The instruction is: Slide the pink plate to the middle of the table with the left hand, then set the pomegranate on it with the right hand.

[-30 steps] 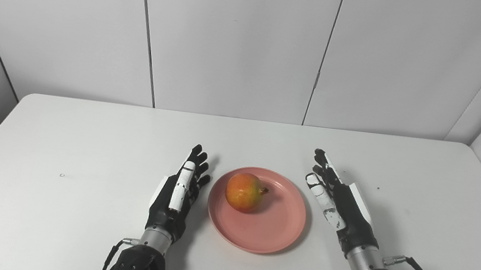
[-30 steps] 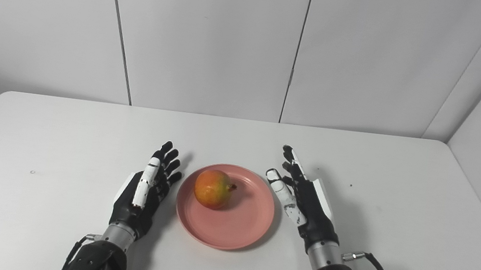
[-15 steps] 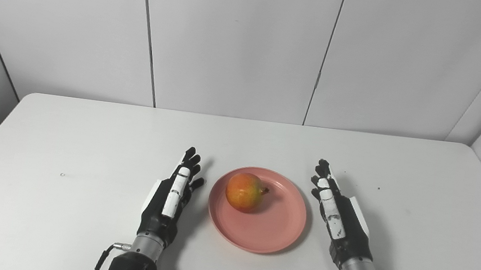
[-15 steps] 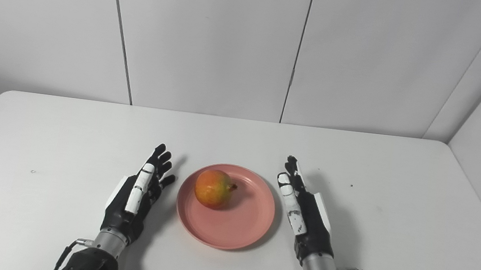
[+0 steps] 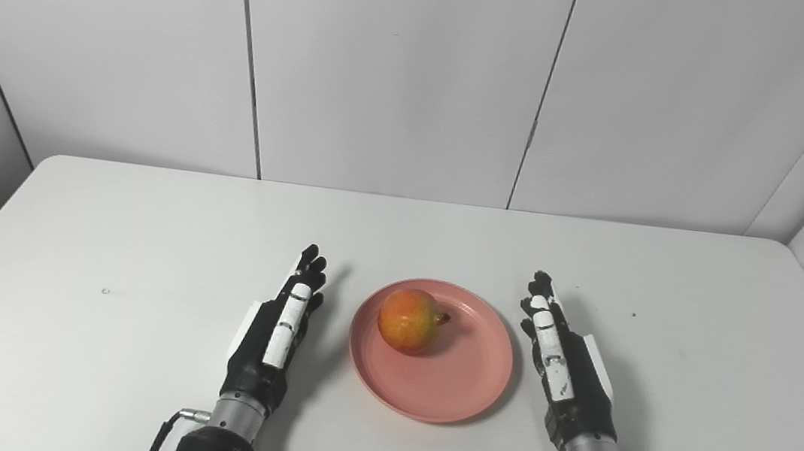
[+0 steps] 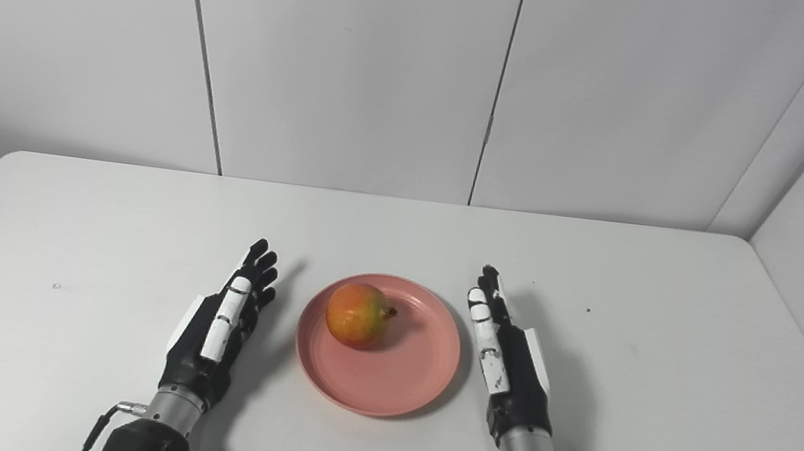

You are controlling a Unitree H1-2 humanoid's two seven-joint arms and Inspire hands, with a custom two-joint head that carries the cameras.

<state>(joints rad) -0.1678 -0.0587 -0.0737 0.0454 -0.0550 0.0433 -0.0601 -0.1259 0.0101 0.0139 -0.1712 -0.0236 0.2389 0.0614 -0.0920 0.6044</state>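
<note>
Pomegranate (image 5: 408,321) rests on pink plate (image 5: 459,391) at mid-counter (image 5: 105,237); left hand (image 5: 272,332) and right hand (image 5: 567,369) flank it, fingers released, holding nothing.

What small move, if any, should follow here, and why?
Probably just draw both hands back toward the table's near edge. The orange-red pomegranate already sits on the round pink plate near the middle of the white table. The left hand and right hand are open, one on each side of the plate, holding nothing.
</note>
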